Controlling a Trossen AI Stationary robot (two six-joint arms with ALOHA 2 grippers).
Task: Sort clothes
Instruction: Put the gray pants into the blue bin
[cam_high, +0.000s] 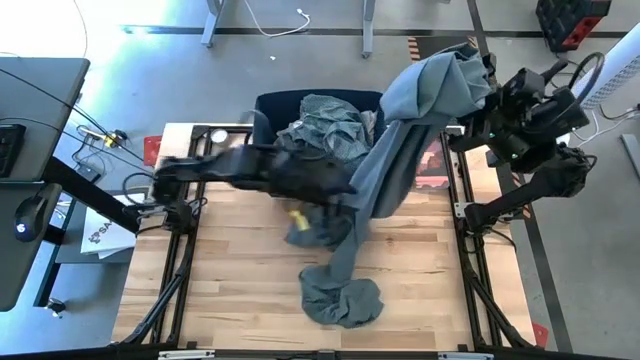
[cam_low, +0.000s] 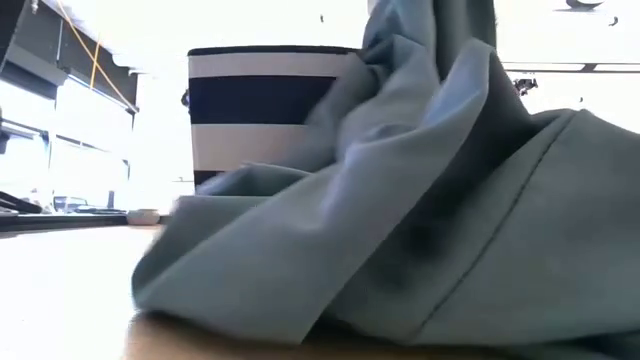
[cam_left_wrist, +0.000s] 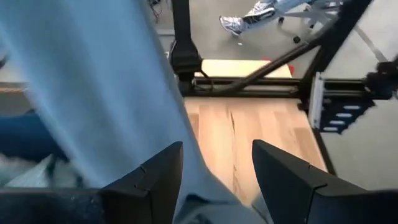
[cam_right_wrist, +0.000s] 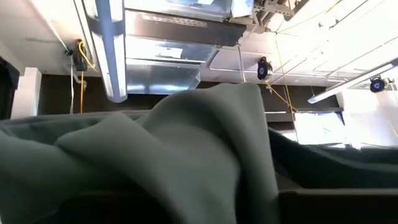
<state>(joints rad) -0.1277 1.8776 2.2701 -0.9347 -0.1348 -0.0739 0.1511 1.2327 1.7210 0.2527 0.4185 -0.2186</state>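
From above, you see the right gripper (cam_high: 478, 78) raised at the far right corner of the bench (cam_high: 240, 290), holding the top of a long blue-grey garment (cam_high: 400, 150); it hangs in a band slanting down to a crumpled heap on the wood near the front, probably lifted so it pulls free of the rest. Behind it, the navy bin (cam_high: 275, 103) carries a pile of grey-green clothes (cam_high: 325, 128). Your left gripper (cam_high: 345, 185) reaches across mid-bench, right beside the hanging band. At bench level, the blue-grey garment (cam_low: 400, 230) fills the foreground, with the striped bin (cam_low: 260, 100) behind. In the left wrist view, the left gripper (cam_left_wrist: 214, 180) is part open, the fabric (cam_left_wrist: 93, 93) brushing one finger (cam_left_wrist: 155, 180), nothing clamped. In the right wrist view, fabric (cam_right_wrist: 186, 155) drapes over the gripper, so its hold is my judgement only.
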